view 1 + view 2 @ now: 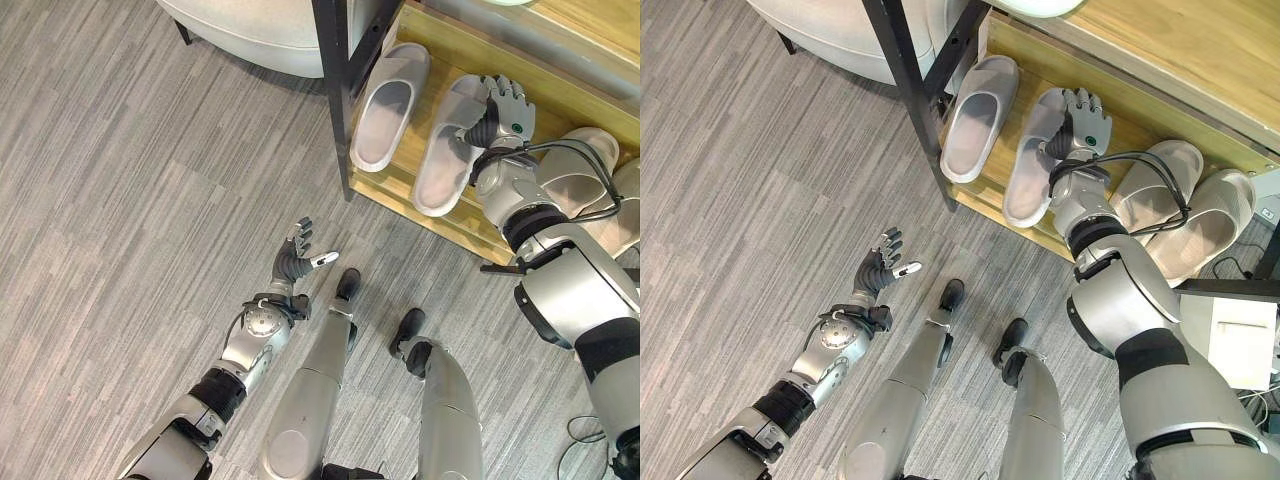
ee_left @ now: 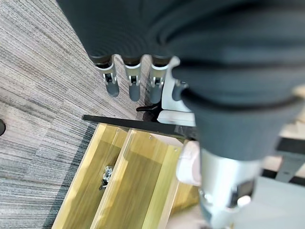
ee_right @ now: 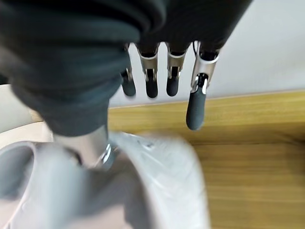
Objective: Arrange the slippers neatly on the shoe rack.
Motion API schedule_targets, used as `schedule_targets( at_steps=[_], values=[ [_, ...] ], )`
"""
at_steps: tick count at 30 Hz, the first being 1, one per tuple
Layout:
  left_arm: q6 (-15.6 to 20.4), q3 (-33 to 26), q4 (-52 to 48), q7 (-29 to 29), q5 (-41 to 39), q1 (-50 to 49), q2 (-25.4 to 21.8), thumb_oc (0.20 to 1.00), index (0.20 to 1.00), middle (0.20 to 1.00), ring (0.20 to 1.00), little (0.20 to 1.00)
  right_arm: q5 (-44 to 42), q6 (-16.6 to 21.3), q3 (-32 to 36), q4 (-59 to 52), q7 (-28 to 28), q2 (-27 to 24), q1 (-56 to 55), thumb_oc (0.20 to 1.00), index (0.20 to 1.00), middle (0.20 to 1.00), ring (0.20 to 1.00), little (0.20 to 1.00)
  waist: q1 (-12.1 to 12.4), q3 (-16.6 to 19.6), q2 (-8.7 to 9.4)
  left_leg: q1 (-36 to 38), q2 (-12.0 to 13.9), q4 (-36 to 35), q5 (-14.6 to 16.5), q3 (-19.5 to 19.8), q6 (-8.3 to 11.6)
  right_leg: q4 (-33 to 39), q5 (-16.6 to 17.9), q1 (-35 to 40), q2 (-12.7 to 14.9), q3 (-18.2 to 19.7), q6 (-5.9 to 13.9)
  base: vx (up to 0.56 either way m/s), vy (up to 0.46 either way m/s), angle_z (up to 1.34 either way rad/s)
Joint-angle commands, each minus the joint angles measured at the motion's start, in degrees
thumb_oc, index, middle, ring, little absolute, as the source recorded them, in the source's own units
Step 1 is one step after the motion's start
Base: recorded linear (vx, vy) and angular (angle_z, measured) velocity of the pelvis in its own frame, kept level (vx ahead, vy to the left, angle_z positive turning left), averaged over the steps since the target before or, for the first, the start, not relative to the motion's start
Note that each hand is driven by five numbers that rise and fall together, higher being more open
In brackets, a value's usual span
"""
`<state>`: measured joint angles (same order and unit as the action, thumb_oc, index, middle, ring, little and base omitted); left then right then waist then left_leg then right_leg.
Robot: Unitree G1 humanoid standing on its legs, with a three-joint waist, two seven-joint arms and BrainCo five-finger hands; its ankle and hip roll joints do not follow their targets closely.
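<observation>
On the lowest wooden shelf of the shoe rack (image 1: pixel 395 185) lie four slippers side by side, toes pointing inward toward the back. The grey pair sits at the rack's left end: the left grey slipper (image 1: pixel 388 108) just beside the black metal post (image 1: pixel 335 95), and the right grey slipper (image 1: pixel 450 148) next to it, the two close and roughly parallel, though the right one is angled a little. The right hand (image 1: pixel 1083 120) is over the toe end of that right grey slipper, its fingers straight and spread, not curled round anything; the right wrist view shows the fingertips (image 3: pixel 195 112) hanging above the slipper's smooth grey strap with the yellow shelf wood past them, and whether the palm actually rests on the slipper is hard to tell. Both grey slippers are plain, open-toed slides with a broad band and a paler footbed. To their right lies a beige pair (image 1: pixel 1185 210), partly covered by the right forearm. The left hand (image 1: pixel 296 256) hangs well apart from the rack over the grey striped carpet (image 1: pixel 130 200), fingers relaxed and loosely spread, holding nothing. A pale rounded seat (image 1: pixel 250 30) stands behind the rack's left end, cut off by the frame's edge.
</observation>
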<state>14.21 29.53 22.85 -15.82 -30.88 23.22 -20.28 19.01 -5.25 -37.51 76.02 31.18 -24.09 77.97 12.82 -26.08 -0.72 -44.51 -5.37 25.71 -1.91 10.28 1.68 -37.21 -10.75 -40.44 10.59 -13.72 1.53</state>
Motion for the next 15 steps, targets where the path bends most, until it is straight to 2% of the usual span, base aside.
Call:
schedule_targets(
  at_steps=[1,8,9,10,15],
  values=[
    [1.82,0.89,-0.27,-0.39,0.67,1.22,0.83,1.000,1.000,1.000,1.000,1.000,-0.32,0.09,-1.86,-0.57,1.40,-3.65,3.55,1.000,1.000,1.000,1.000,1.000,0.69,0.53,-0.27,2.20,0.24,6.23,9.65,-1.30,-0.87,3.85,0.09,4.12,-0.71,1.73,4.05,0.00,0.000,0.00],
    [1.50,0.77,-0.07,-0.70,0.89,1.05,0.45,1.000,1.000,1.000,1.000,1.000,-3.42,0.59,-0.02,-0.19,1.90,-3.68,3.38,1.000,1.000,1.000,1.000,1.000,0.04,0.28,-0.02,3.05,0.61,4.42,8.84,-1.30,-0.64,5.31,0.89,4.72,-0.87,1.66,4.15,-0.01,0.003,0.00],
    [1.52,0.66,-0.03,-0.86,0.92,1.13,0.45,1.000,1.000,1.000,1.000,1.000,-4.76,1.00,1.00,-0.43,2.44,-3.50,3.15,1.000,1.000,1.000,1.000,1.000,-0.14,0.24,-0.12,2.52,0.65,3.56,6.84,-1.38,-0.66,6.15,2.56,4.31,-0.78,1.20,3.77,-0.07,0.021,0.02],
    [1.58,0.53,0.03,-1.02,0.83,1.11,0.49,1.000,1.000,1.000,1.000,1.000,-6.17,1.42,2.07,-0.83,2.86,-3.01,2.80,1.000,1.000,1.000,1.000,1.000,-0.28,0.23,-0.04,2.57,0.69,3.57,6.86,-1.43,-0.68,6.26,2.59,4.37,-0.75,1.21,3.79,-0.07,0.024,0.03],
    [1.00,-0.12,1.02,-2.84,1.17,1.62,1.33,1.000,1.000,1.000,1.000,1.000,-24.05,7.72,12.28,-6.76,4.49,2.32,-1.95,1.000,1.000,1.000,1.000,1.000,-1.37,0.17,0.36,3.22,0.82,3.29,7.09,-1.91,-0.90,6.48,2.54,4.98,-0.91,1.53,3.79,0.01,0.004,-0.03]
  ],
)
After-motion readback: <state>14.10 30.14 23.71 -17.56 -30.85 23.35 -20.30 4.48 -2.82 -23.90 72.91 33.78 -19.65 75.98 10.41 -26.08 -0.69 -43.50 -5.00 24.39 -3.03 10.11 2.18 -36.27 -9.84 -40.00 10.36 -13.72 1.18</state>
